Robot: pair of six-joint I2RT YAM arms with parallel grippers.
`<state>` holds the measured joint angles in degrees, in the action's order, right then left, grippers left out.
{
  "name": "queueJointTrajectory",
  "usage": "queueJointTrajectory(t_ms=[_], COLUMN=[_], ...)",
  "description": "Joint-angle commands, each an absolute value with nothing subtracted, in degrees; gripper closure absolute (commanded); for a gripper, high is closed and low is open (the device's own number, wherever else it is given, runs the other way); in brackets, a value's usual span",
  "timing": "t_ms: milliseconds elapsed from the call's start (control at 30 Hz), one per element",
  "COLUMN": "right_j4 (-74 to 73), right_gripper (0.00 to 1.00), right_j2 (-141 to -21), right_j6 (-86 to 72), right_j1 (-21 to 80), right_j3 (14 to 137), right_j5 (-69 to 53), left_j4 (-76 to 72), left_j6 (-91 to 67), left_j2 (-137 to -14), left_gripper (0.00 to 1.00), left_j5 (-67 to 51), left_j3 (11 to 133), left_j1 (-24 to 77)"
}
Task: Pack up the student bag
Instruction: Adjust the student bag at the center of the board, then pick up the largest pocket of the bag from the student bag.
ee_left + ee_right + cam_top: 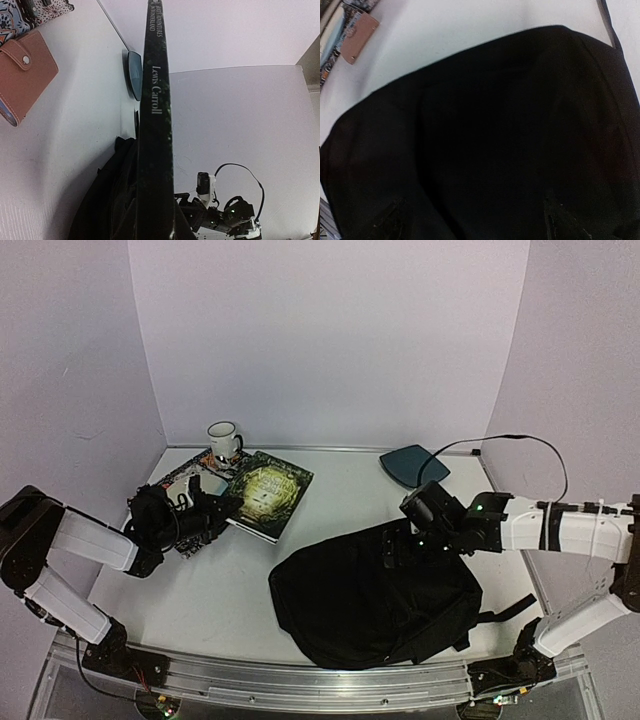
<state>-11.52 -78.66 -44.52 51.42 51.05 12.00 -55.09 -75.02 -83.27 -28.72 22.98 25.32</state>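
Observation:
The student bag [370, 600], a floppy black backpack, lies on the table's near right with its straps trailing right. It fills the right wrist view as the bag [485, 130]. My right gripper [398, 552] hovers over its upper edge, open. Its dark fingertips [395, 220] stand wide apart over the fabric, with nothing between them. My left gripper [222, 508] is shut on the near edge of a green hardcover book [268, 495]. In the left wrist view the book's spine [155, 125] runs up the middle, reading "Lewis Carroll", and hides the fingers.
A white mug [224, 440] stands at the back left. Beside it, a patterned cloth [185, 480] carries a brown wallet [25, 75]. A dark-teal pad [413, 462] lies at the back right, near a black cable [520, 440]. White walls enclose the table.

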Motion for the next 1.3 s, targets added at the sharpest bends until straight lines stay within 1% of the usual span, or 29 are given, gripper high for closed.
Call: queueJointTrajectory(t_ms=[0, 167, 433, 567, 667, 833, 1033, 1167, 1267], right_j4=[-13.55, -4.03, -0.44, 1.45, 1.12, -0.69, -4.47, -5.49, -5.96], right_gripper=[0.09, 0.12, 0.17, 0.17, 0.17, 0.12, 0.10, 0.10, 0.13], right_j2=[-84.39, -91.09, -104.95, -107.81, -106.76, -99.73, -92.88, -92.07, -93.98], right_j6=[-39.35, -33.41, -18.81, -13.55, -11.44, -9.62, -11.39, -13.08, -14.10], right_j1=[46.74, 40.87, 33.72, 31.47, 31.47, 36.05, 46.78, 53.51, 57.38], right_j3=[48.63, 48.44, 60.15, 66.25, 68.94, 68.12, 67.10, 67.74, 69.63], right_j5=[8.35, 4.38, 7.37, 10.64, 10.23, 12.16, 14.55, 14.53, 13.69], left_j4=[-58.46, -56.91, -54.95, -53.21, -51.62, -43.42, -38.28, -37.40, -36.68], left_j6=[-73.83, -72.91, -72.15, -71.35, -70.49, -65.58, -62.13, -61.67, -61.19], left_j2=[-82.66, -82.32, -82.25, -81.07, -80.05, -78.38, -77.21, -76.41, -75.34], left_gripper=[1.00, 1.00, 1.00, 1.00, 1.00, 1.00, 1.00, 1.00, 1.00], left_j5=[-32.54, -34.00, -36.94, -37.67, -37.81, -37.20, -38.22, -39.76, -40.64], left_j3=[26.77, 26.62, 26.81, 26.85, 26.98, 28.43, 29.68, 28.90, 27.86], left_j1=[24.70, 24.55, 23.69, 23.21, 22.84, 21.72, 18.33, 16.30, 15.07])
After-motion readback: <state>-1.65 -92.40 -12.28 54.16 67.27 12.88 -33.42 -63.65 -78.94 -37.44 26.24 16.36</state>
